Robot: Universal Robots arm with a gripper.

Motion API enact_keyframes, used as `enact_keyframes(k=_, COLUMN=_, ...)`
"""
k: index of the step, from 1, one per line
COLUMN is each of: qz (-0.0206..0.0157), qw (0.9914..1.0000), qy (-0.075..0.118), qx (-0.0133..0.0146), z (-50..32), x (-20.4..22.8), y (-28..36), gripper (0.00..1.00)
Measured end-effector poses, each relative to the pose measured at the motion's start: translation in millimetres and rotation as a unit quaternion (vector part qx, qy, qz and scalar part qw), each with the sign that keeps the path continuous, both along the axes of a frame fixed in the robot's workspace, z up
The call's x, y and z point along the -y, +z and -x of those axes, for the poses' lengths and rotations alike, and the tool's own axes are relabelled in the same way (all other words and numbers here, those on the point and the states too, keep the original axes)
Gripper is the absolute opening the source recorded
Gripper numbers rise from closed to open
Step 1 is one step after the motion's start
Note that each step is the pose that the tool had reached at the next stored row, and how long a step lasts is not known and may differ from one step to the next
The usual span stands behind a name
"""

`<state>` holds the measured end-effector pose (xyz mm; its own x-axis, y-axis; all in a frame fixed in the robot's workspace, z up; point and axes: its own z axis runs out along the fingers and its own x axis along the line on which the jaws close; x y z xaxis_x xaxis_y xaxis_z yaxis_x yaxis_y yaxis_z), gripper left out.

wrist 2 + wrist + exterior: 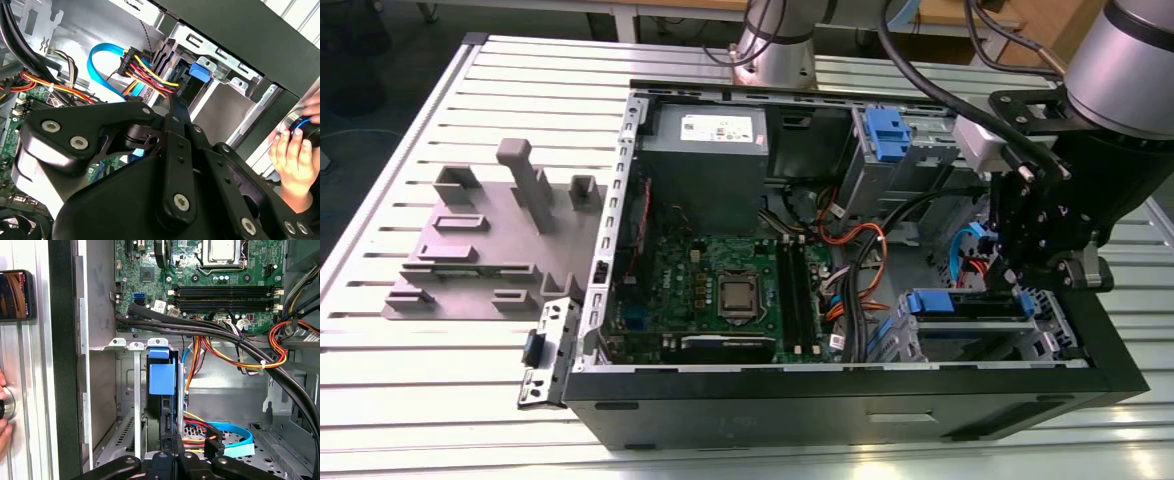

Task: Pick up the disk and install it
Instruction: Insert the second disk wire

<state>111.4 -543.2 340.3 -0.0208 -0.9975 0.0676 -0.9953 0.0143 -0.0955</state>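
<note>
Inside the open computer case (854, 385), the disk (161, 380) sits in its bay, end effector (1034, 265) grip state unclear.

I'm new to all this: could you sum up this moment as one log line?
gripper: inside case, over drive cage | disk: on edge in cage slot | hand: outside case

A black computer case (854, 400) holds a green motherboard (720, 280), blue drive bracket (967, 303) and orange cables (854, 245).
</note>
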Motion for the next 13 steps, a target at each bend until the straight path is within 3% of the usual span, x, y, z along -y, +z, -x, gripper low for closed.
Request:
enact_keyframes(k=10, qz=-0.0002, qw=1.00000, qy=0.000, qx=-0.0002, z=1.1, x=0.0, y=0.1, gripper=0.11)
enact_keyframes(k=13, qz=-0.0003, qw=1.00000, qy=0.000, qx=-0.0016, z=1.3, x=0.0, y=5.4, gripper=0.11)
